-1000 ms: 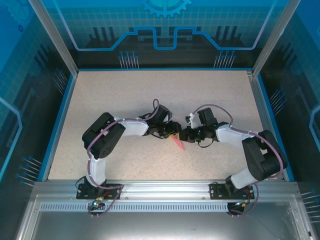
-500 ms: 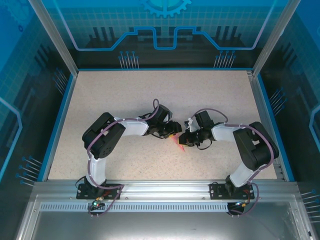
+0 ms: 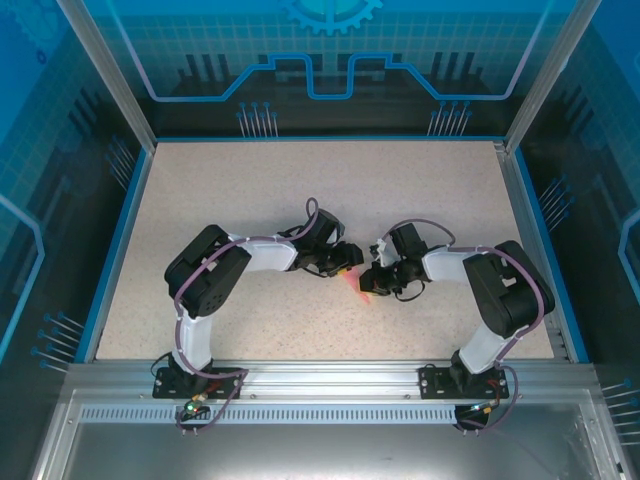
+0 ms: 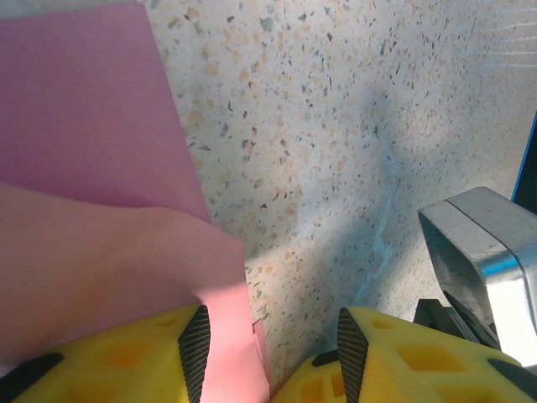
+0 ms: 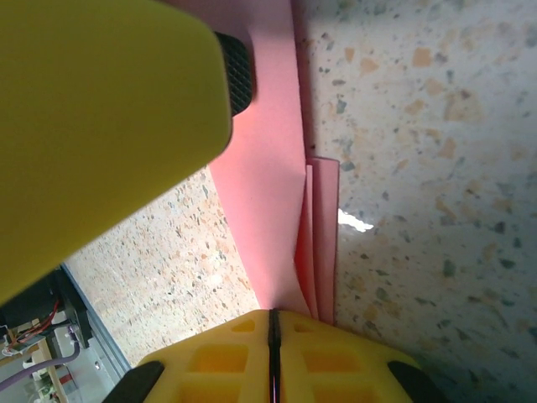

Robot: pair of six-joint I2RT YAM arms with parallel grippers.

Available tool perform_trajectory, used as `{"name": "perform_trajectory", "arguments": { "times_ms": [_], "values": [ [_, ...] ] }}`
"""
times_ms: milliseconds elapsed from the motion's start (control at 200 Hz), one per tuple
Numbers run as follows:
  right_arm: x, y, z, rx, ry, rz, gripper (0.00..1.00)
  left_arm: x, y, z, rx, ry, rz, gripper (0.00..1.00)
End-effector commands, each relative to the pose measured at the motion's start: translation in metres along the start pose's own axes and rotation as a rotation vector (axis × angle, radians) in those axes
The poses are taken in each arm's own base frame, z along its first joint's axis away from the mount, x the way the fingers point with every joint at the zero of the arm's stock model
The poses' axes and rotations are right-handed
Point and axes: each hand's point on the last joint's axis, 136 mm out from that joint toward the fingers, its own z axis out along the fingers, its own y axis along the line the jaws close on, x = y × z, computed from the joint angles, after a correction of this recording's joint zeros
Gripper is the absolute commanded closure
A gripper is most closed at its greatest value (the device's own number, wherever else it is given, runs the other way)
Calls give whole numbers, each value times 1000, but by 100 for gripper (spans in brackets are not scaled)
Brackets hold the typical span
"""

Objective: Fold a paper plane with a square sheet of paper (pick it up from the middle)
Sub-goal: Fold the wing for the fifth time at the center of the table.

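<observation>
The square sheet of paper [image 3: 358, 290], creased into layers, is found near the middle of the surface [image 3: 250, 190], its point aimed at about 5 o'clock. Its folded edge is pinched by the right tool [image 5: 273, 348], shut tight on it from 3 o'clock. The left tool [image 4: 268, 357] is held partly wide at 9 o'clock, one finger over the paper, nothing gripped. If the pinched edge is pulled while that finger presses down, the thin paper may be torn, or the layers slid apart and the crease made crooked.
</observation>
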Motion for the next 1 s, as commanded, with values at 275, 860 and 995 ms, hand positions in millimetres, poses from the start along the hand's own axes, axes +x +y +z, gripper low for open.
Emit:
{"name": "perform_trajectory", "arguments": {
  "times_ms": [275,860,995],
  "values": [
    [1,24,-17,-74,11,14,88,11,27,9,-77,50,-14,53],
    [16,-20,7,60,73,108,87,10,28,8,-84,49,-19,53],
    [23,-30,6,95,84,118,88,11,30,8,-90,49,-21,53]
  ]
}}
